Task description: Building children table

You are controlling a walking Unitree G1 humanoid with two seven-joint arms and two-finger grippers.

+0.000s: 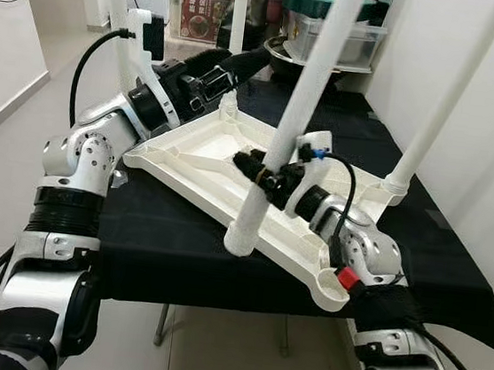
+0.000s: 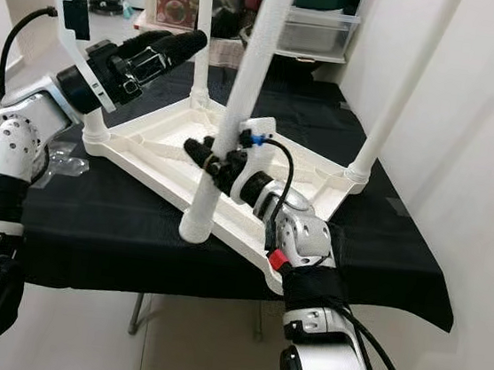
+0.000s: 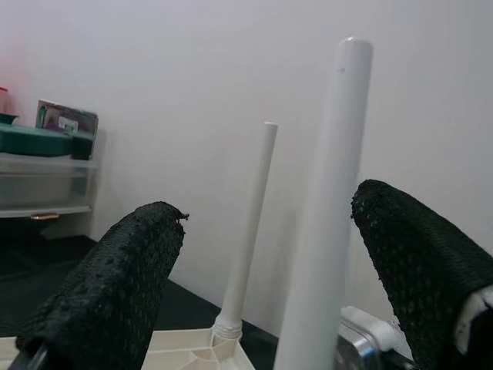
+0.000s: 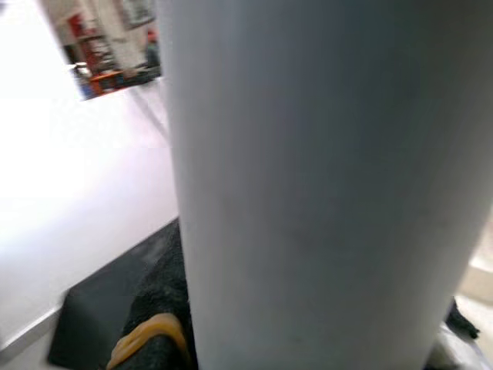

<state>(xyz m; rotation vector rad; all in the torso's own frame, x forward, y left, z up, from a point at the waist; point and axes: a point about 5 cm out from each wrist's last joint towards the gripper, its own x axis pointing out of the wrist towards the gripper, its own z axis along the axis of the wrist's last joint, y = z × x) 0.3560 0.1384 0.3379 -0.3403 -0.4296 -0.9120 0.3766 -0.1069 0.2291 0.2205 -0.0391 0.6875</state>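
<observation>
A white plastic tabletop lies upside down on the black-covered surface, its near corner jutting past the surface's front edge. Three white legs stand in its corner sockets: one at the far right corner, one at the far middle, one at the left corner. The right hand is clamped around a fourth leg, which leans slightly and has its lower end in the air above the tabletop's near rim, beside the empty near corner socket. The left hand hovers above the tabletop's far left side, fingers spread apart and holding nothing. Storage bins sit beyond the surface's far edge.
</observation>
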